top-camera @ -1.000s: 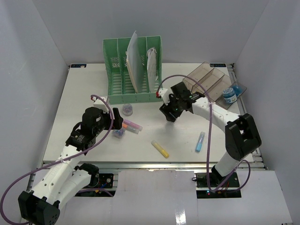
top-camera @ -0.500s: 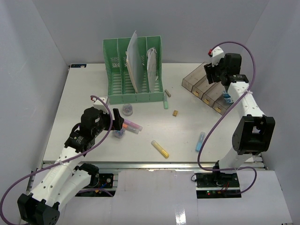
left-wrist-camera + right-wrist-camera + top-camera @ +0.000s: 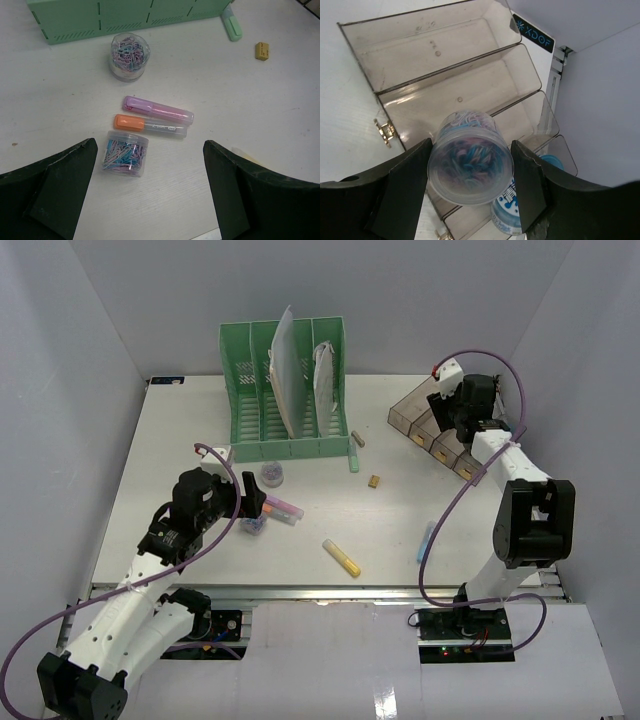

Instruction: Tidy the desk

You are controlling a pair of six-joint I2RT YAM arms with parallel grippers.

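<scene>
The white desk (image 3: 180, 440) bears loose stationery. My right gripper (image 3: 470, 162) is shut on a clear jar of paper clips (image 3: 469, 159) and holds it over the clear brown compartment tray (image 3: 445, 60) at the back right (image 3: 452, 418). My left gripper (image 3: 150, 190) is open and empty, well above the desk (image 3: 250, 508). Just ahead of it lie a paper clip jar on its side (image 3: 126, 152), an orange-capped marker (image 3: 150, 126) and a pink highlighter (image 3: 158, 110). Another paper clip jar (image 3: 130, 56) stands upright beyond them.
A green file rack (image 3: 285, 390) with papers stands at the back. A green highlighter (image 3: 232, 27), a small yellow eraser (image 3: 262, 50), a yellow highlighter (image 3: 342, 558) and a blue highlighter (image 3: 427, 540) lie on the desk. A blue-lidded jar (image 3: 512, 212) sits in the tray.
My right gripper has gone from the middle of the desk up to the back right with the jar, then come down over the brown tray. The left arm has not moved.
</scene>
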